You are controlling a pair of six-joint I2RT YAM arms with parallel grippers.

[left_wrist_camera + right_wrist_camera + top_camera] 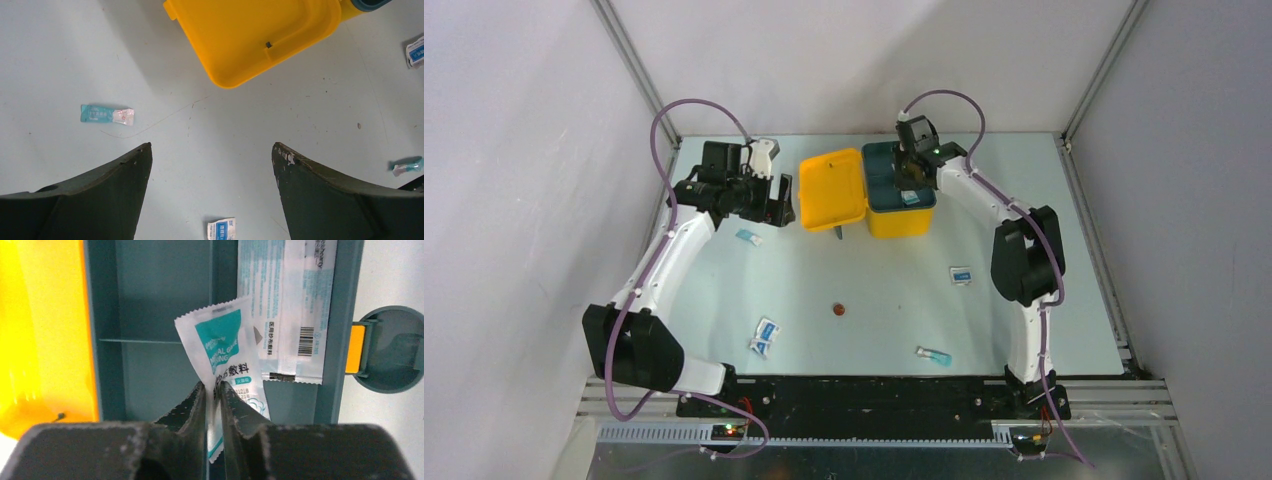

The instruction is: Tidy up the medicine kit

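Note:
The medicine kit (900, 218) stands open at the back of the table, its yellow lid (832, 188) laid flat to the left. A dark teal tray (150, 300) sits in its base, with a long white packet (285, 300) in the right compartment. Above the tray, my right gripper (212, 385) is shut on a white-and-teal sachet (220, 340), pinched by its lower edge. My left gripper (211, 146) hangs open over bare table just left of the lid (255, 35), nothing between its fingers.
Loose sachets lie on the table: one near the left gripper (748, 237), a pair at front left (765, 337), one at right (961, 275), a small tube-like one at front (934, 355). A small brown disc (837, 309) sits mid-table.

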